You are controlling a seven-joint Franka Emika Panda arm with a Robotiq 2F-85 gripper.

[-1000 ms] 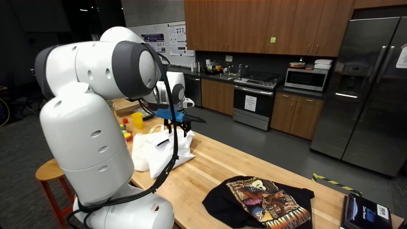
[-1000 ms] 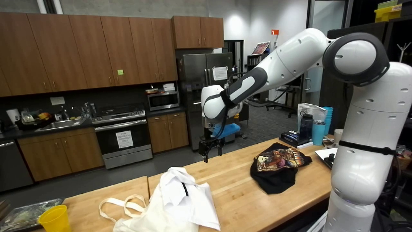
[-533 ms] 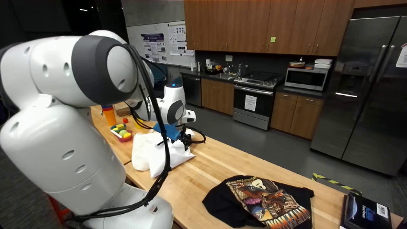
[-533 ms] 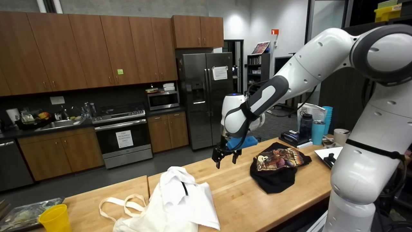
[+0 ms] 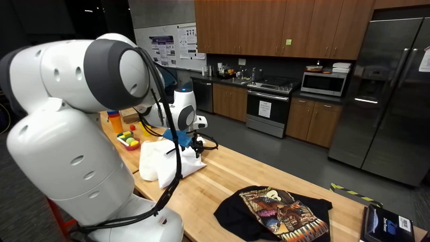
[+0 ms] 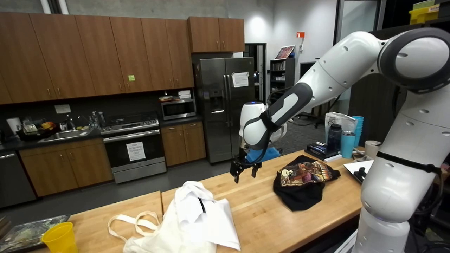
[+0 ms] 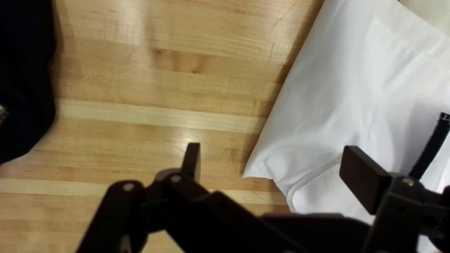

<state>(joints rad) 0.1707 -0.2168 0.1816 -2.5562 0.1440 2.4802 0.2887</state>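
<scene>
In a kitchen, a white robot arm (image 6: 323, 80) leans over a long wooden table (image 6: 267, 218). Its black gripper (image 7: 273, 170) hangs fingers-down above the tabletop, spread wide, between two pieces of fabric. A blue wrap (image 6: 270, 154) shows just above it. The nearer piece is a white cloth (image 6: 218, 221), crumpled, with a black strip (image 7: 430, 147) on it. In the wrist view, one finger (image 7: 192, 161) is over wood, while the other lines up with the cloth; from where I stand I cannot judge how high above it that finger is. The cloth lies partly on a cream tote (image 6: 168, 237), whose two handles loop out across the wood.

Across from the cloth, on the gripper's other side, lies a black garment (image 6: 304, 175), its colourful print facing up. Beyond it are a black box (image 6: 320, 150), a dark bottle (image 6: 334, 138) and a blue tumbler (image 6: 348, 146), with stacked blue cups (image 6: 358, 128) just beside. Past the tote, a yellow cup (image 6: 60, 242) stands near a clear-lidded tray (image 6: 30, 233). Along the wall behind run a stove (image 6: 153, 151), a microwave (image 6: 178, 109) and a tall fridge (image 6: 225, 110).
</scene>
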